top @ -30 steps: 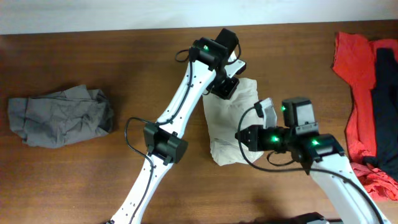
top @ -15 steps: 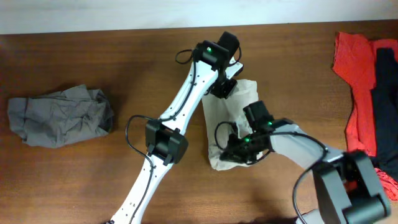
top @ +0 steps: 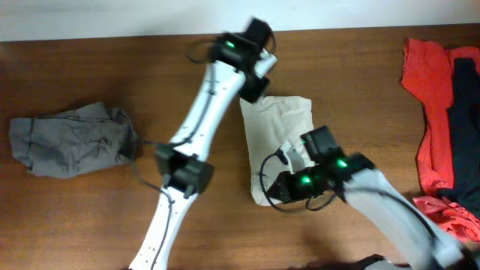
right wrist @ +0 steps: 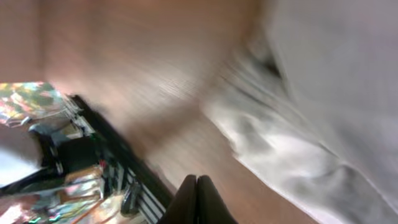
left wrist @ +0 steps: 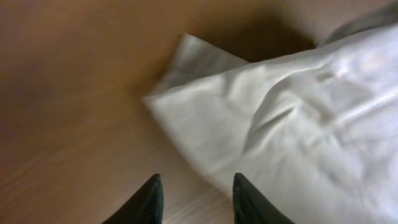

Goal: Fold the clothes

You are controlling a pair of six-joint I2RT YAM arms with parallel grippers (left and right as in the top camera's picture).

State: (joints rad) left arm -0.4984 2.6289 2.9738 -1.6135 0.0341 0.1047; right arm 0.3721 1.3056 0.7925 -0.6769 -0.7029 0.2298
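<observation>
Nearest me, my right tool (right wrist: pixel 196 182) had its two fingers pressed together, nothing visibly pinched between them, low over the surface (top: pixel 360 67) at the near edge of the beige shorts (top: pixel 276 135). The shorts lay mid-surface, folded into a tall, narrow bundle with a rumpled near end. At their far left corner my left tool (left wrist: pixel 195 190) hovered with its fingers apart and empty, over bare wood just beside the cloth. Farther off, a gray garment (top: pixel 71 139) lay crumpled at the left, and a red garment (top: pixel 427 97) and a black garment (top: pixel 465 127) lay heaped at the right edge. I judged that the closed right tool could snag the near hem and drag the fold open, and that the loose far corner might splay.
</observation>
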